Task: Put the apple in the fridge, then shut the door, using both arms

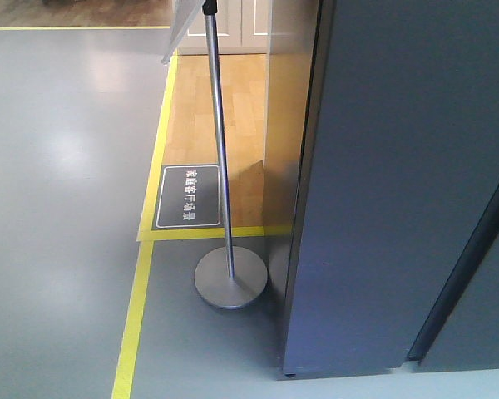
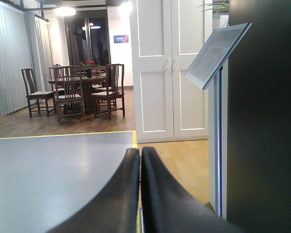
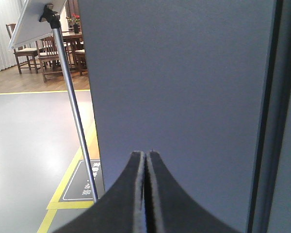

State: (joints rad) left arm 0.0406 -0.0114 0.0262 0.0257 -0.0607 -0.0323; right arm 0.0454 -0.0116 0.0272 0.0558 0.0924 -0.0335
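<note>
Right gripper [image 3: 146, 158], fingers pressed together and empty, near the fridge [image 3: 184, 97] door face; left gripper [image 2: 139, 154] likewise pinched together, fridge at its right.

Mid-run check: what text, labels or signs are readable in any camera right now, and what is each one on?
"家庭客厅场景": white characters on the dark floor sign beside the stand pole, front view.
Same floor sign in the right wrist view: too blurred to read.
Blue wall sign in the far room: too small to read.
Tilted sign board on the stand: face unreadable.
No text shows on the fridge.
</note>
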